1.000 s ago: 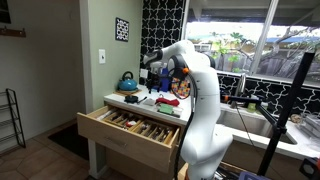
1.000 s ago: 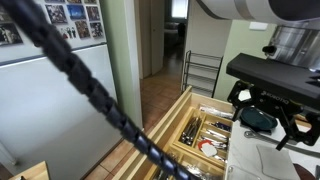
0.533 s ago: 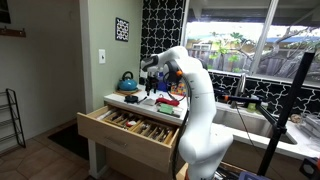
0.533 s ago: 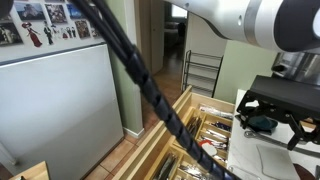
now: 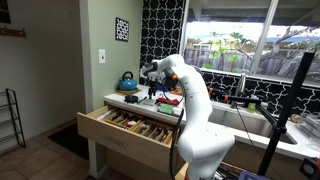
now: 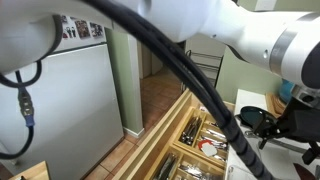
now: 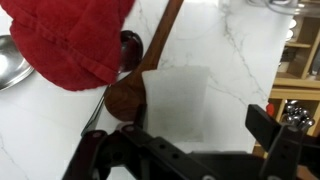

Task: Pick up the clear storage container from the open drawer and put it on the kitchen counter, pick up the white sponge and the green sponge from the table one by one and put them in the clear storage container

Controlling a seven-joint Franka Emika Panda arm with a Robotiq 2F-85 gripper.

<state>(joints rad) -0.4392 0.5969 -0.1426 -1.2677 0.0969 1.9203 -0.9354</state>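
The arm [image 5: 196,112] is white, fat and round, like big smooth tubes joined end to end. A thick black cable [image 6: 205,92] runs along it, and a thin black cable [image 6: 24,110] curls beside it. A grey band [image 6: 295,50] goes round 1 white joint. The gripper [image 7: 185,140] is black all over, with 2 flat, blocky fingers [image 7: 283,140] and dark bars behind them.

Daylight from the window [image 5: 240,50] lights the room brightly; the green wall [image 5: 100,90] is dimmer. The near arm [image 6: 200,25] and cable [image 6: 195,88] are blurred. Wrist view soft; fingers [image 7: 285,145] in shadow.
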